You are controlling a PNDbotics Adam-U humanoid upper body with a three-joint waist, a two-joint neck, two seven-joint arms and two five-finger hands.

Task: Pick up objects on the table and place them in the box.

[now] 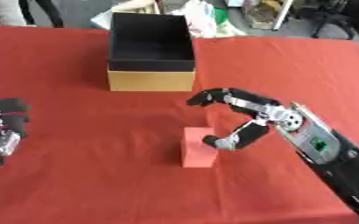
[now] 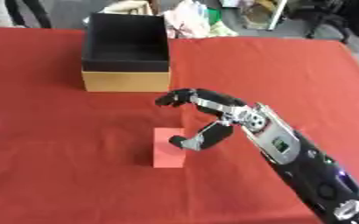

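Right hand [image 1: 248,118] hangs spread wide, thumb seemingly touching unlabelled red block [image 1: 197,154].

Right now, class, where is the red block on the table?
The red block stands near the middle of the red table, nearer than the open box, with the right hand arched at its right side.

From where I stand, no writing, label, brand or number can be read anywhere. The small green panel [image 1: 317,143] set into the right forearm is the nearest thing to a sign, and its marks are too blurred to make out. The box [image 1: 151,80] shows plain tan sides.
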